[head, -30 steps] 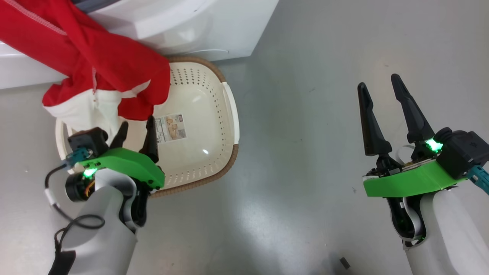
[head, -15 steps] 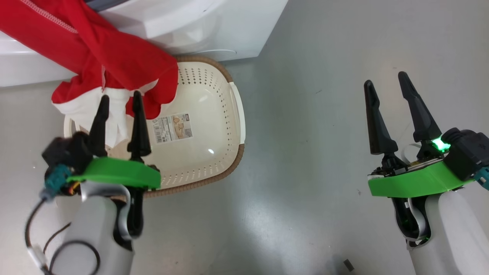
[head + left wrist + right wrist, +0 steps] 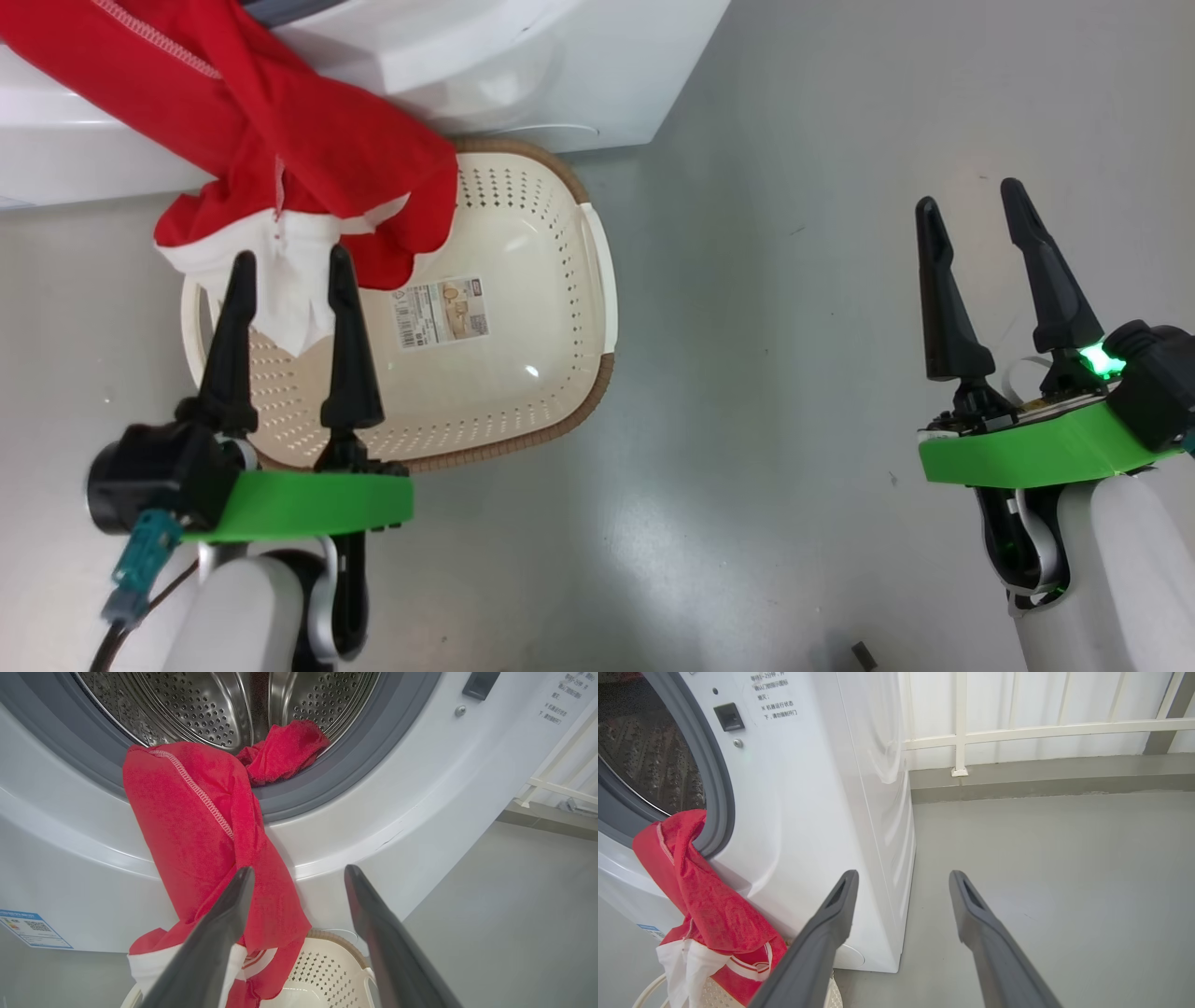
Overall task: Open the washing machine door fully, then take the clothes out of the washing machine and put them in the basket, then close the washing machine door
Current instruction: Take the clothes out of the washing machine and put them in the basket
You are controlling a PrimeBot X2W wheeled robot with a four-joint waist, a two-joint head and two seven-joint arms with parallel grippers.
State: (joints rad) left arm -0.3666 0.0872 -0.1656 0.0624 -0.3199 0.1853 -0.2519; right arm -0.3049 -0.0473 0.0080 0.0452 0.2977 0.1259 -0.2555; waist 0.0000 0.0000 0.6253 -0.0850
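The clothes (image 3: pixel 317 159), a red garment with a white hem, hang out of the drum over the washing machine (image 3: pixel 523 65) front. Their lower end droops into the cream basket (image 3: pixel 504 373) on the floor below. In the left wrist view the clothes (image 3: pixel 196 835) trail from the steel drum across the grey gasket. My left gripper (image 3: pixel 292 257) is open at the basket's near left, its tips in line with the white hem and holding nothing. My right gripper (image 3: pixel 969 196) is open over bare floor to the right. The washing machine door is out of view.
Grey floor spreads to the right of the washing machine (image 3: pixel 808 812). A white railing (image 3: pixel 1017 732) and a low kerb run along the back wall. A blue sticker (image 3: pixel 32 928) sits low on the machine's front. A small dark object (image 3: pixel 864 653) lies on the floor.
The head camera has shifted, sliding the scene rightward. My left gripper rose and turned its fingers upright toward the garment's white hem. The right arm kept its pose.
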